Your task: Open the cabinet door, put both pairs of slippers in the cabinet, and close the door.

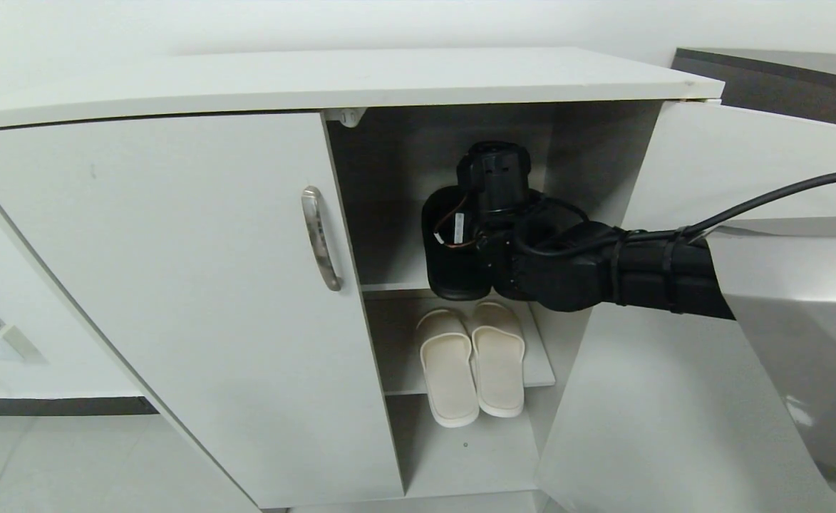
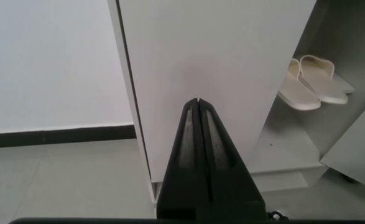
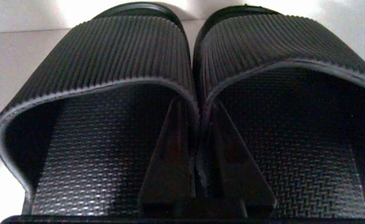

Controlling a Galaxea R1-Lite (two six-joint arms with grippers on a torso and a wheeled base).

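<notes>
A pair of black slippers point(image 1: 448, 246) point(image 3: 107, 74) rests on the cabinet's upper shelf point(image 1: 389, 285). My right gripper point(image 3: 198, 109) reaches inside the cabinet and is shut on them, pinching their two inner edges together. A pair of white slippers point(image 1: 471, 363) point(image 2: 313, 81) lies side by side on the middle shelf, heels sticking out over its front edge. My left gripper point(image 2: 198, 106) is shut on nothing, low in front of the closed left door point(image 2: 219, 62).
The cabinet's right door point(image 1: 674, 370) stands open, swung out to the right. The left door point(image 1: 175, 285) is closed and has a metal handle point(image 1: 320, 239). The bottom shelf point(image 1: 467, 456) is bare. Grey floor point(image 2: 64, 180) lies left of the cabinet.
</notes>
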